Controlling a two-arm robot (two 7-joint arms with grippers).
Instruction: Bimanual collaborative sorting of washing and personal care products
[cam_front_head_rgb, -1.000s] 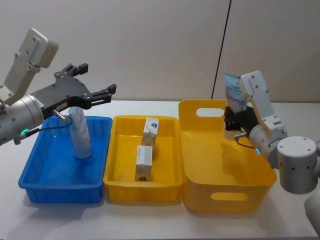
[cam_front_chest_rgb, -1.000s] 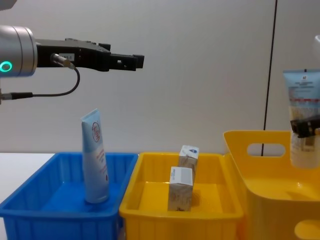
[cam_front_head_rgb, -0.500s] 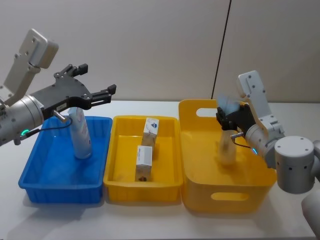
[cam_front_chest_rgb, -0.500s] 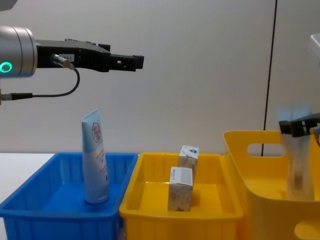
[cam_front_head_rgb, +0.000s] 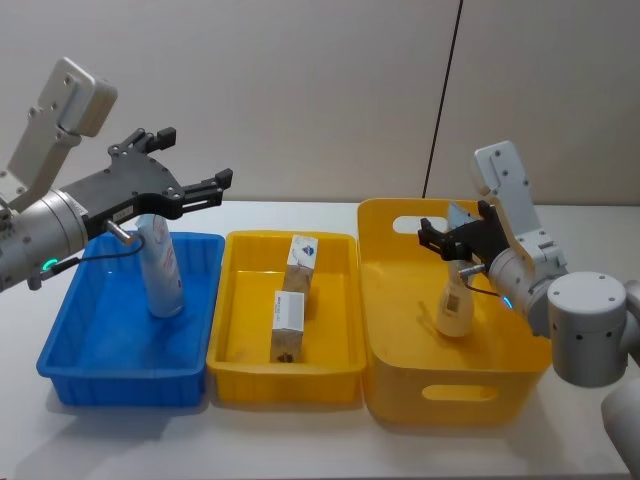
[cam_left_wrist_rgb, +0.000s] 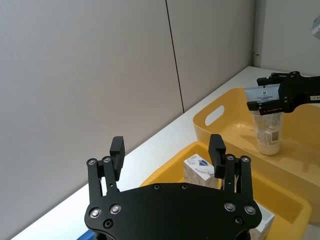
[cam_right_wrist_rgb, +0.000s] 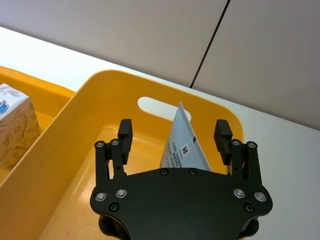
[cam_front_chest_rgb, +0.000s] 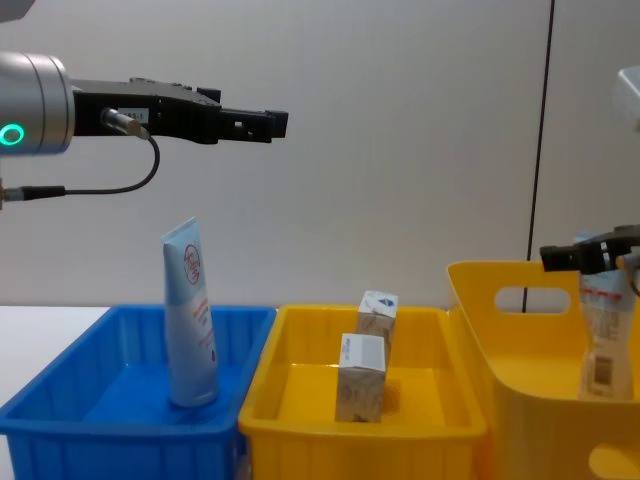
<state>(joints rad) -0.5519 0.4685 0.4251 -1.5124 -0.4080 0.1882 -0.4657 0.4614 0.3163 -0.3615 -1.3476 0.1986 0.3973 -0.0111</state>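
Tube (cam_front_chest_rgb: 605, 340), base hidden by yellow bin (cam_front_chest_rgb: 530, 400), stands between right claw's (cam_right_wrist_rgb: 173, 125) parted fingers (cam_right_wrist_rgb: 124, 132); left claw (cam_left_wrist_rgb: 166, 145) likewise spread.

Glossy plastic, matt card
The blue bin (cam_front_head_rgb: 120, 388) and yellow bins (cam_front_head_rgb: 285, 388) are smooth glossy plastic; squeeze tube (cam_front_head_rgb: 160, 265) smooth plastic; cartons (cam_front_head_rgb: 288, 322) matt mottled card.

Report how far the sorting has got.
Done: one tube stands in the blue bin, and two cartons sit in the middle yellow bin. In hand: the right tool is open around a second tube standing in the yellow basket. The left tool hangs open above the blue bin. Left: seemingly only withdrawing the right tool.
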